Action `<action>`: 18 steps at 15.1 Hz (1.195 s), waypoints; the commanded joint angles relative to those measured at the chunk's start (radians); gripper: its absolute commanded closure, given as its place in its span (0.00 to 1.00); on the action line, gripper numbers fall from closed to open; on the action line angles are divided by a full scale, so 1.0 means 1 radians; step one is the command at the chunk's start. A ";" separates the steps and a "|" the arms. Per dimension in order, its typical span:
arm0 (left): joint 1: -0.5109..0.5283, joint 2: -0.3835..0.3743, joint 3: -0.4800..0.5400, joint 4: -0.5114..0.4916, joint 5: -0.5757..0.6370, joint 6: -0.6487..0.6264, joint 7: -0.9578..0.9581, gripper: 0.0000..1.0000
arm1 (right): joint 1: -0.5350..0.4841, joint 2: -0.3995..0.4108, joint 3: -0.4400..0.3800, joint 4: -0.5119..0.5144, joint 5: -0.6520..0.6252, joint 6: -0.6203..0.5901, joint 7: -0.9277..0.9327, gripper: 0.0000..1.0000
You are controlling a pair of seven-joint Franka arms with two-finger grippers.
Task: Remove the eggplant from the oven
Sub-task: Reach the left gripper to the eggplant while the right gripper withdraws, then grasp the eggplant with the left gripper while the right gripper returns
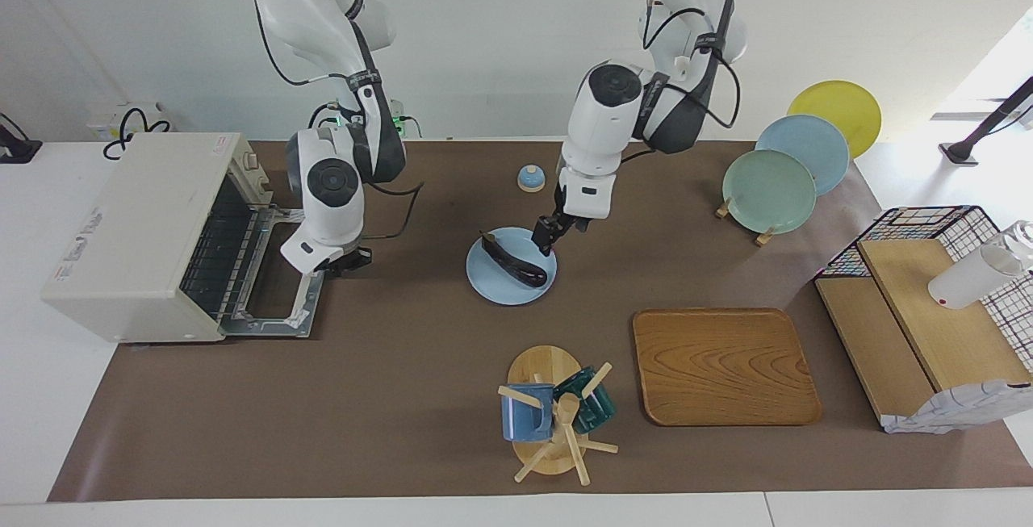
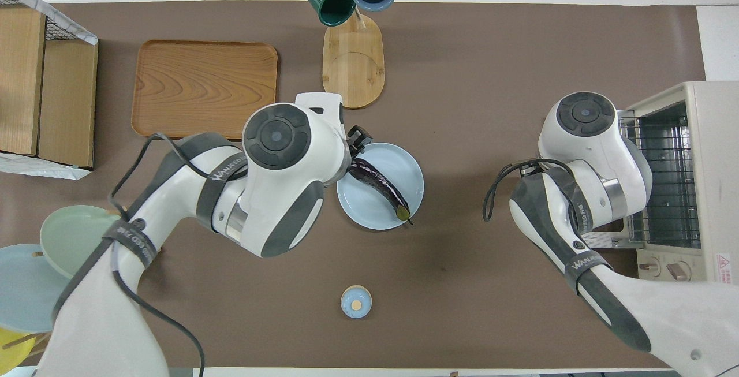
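- Left hand [image 1: 547, 238] hanging over the robot-side rim of a round pale-blue plate [image 1: 494, 285], black fingers pointing down, close above the eggplant's rounded end; fingers wide open, gripping nothing visible, though contact with the eggplant impossible to tell.
- Lying across that plate: the slim, glossy dark purple eggplant [image 1: 513, 259], green stem [image 2: 403, 212] pointing toward the robots, rounded end sitting under the left hand in the overhead view.
- Standing near the plate, closer to the robots: a small blue dome-shaped bell with a tan top [image 1: 530, 178].
- Resting farther from the robots than the plate: a rectangular wooden tray [image 1: 724, 365] and a light wooden mug rack [image 1: 547, 410] carrying a blue mug [image 1: 526, 412] and a dark green mug [image 1: 589, 399].
- Leaning on a stand toward the left arm's end of the worktop [image 1: 387, 398]: green, blue and yellow plates [image 1: 768, 190], with a wire basket holding wooden boards [image 1: 920, 301] nearby.
- Right hand [image 1: 343, 262] hovering low over the lowered door [image 1: 274, 293] of the oven; finger state impossible to tell.
- Sitting at the right arm's end of the worktop: the boxy cream-white toaster oven [image 1: 137, 236], door folded down flat, wire rack [image 2: 664, 175] showing inside with nothing on it.
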 commanded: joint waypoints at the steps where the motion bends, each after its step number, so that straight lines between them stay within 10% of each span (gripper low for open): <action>1: -0.068 0.083 0.023 0.019 -0.003 0.076 -0.162 0.00 | -0.029 -0.032 0.014 -0.041 -0.022 0.040 -0.017 1.00; 14: -0.128 0.163 0.026 -0.005 0.008 0.163 -0.321 0.02 | -0.123 -0.150 0.014 0.129 -0.077 -0.221 -0.339 1.00; 18: -0.130 0.160 0.027 -0.019 0.021 0.163 -0.319 0.37 | -0.193 -0.193 0.014 0.127 -0.073 -0.262 -0.428 1.00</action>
